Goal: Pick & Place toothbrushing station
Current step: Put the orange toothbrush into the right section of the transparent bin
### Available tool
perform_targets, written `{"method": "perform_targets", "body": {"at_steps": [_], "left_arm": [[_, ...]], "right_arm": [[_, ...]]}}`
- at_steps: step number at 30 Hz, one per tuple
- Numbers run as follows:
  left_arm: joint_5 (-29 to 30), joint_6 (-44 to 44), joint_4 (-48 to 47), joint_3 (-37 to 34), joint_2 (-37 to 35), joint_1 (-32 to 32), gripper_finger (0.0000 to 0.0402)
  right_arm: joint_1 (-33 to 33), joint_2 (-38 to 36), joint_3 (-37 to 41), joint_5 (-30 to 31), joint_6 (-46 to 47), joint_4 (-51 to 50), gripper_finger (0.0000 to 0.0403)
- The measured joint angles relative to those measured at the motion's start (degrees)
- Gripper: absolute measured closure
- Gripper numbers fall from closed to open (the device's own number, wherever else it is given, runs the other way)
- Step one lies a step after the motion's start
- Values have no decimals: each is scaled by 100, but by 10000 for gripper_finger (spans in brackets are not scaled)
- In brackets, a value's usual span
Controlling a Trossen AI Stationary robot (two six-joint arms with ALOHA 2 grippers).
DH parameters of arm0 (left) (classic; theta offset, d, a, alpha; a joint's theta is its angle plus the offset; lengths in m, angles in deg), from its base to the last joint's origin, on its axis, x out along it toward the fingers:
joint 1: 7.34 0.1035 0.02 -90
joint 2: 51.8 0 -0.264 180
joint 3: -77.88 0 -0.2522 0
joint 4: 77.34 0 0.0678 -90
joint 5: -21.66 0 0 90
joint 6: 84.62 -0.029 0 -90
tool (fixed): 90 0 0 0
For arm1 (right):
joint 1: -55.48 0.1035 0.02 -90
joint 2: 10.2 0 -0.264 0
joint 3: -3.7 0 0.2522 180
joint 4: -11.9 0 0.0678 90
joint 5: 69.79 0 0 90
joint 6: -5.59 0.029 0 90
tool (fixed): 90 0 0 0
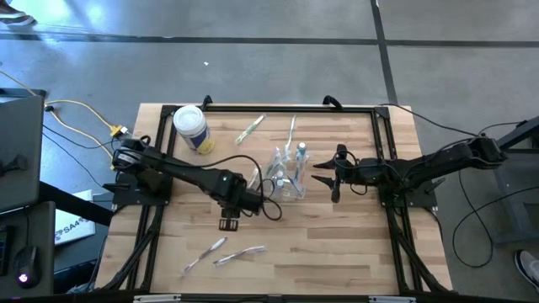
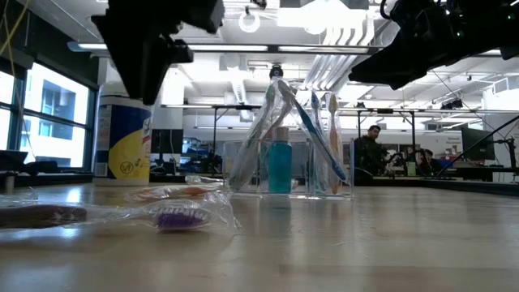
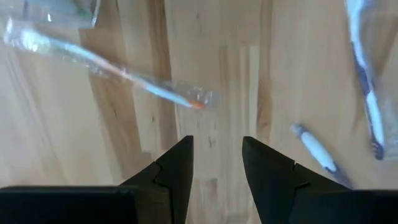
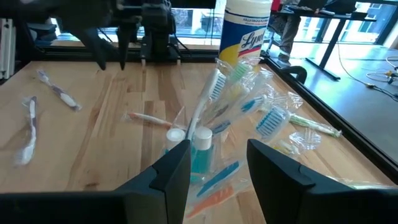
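The toothbrushing station (image 1: 289,172) is a clear boxy holder standing upright on the wooden table near its middle, with several toothbrushes and a small blue bottle in it. It also shows in the low view (image 2: 288,150) and the right wrist view (image 4: 200,149). My right gripper (image 1: 325,178) is open, just to the station's right and pointing at it; in its wrist view (image 4: 217,146) the station stands ahead of the fingers, apart from them. My left gripper (image 1: 229,222) is open and empty above bare wood to the station's near left (image 3: 216,140).
A white tub with a yellow label (image 1: 191,128) stands at the far left. Wrapped toothbrushes lie at the far side (image 1: 250,129) and near the front edge (image 1: 205,252) (image 1: 241,254). A black cable loops (image 1: 269,206) beside the left gripper. Black frame rails (image 1: 383,139) border the table.
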Motion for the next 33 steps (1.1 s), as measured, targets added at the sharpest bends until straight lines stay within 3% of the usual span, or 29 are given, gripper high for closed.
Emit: {"method": "perform_targets", "body": {"at_steps": [7,11,22,29,33], "left_arm": [[69,477,171,-343,-58,240,266],[59,275,540,-492,-80,354,266],[-564,596,1676,-1121,-103,1001,266],[-526,997,2428,-1390,-103,1191,266],[-276,1469,2111,-1431,-103,1246,266]], "right_arm": [[-2,0,0,-5,0,-25,252],[-2,-2,-1,-2,1,-139,252],[-2,-2,-2,4,143,-363,252],[-2,-2,-1,4,115,-361,252],[-2,-2,-2,-6,209,-359,252]]}}
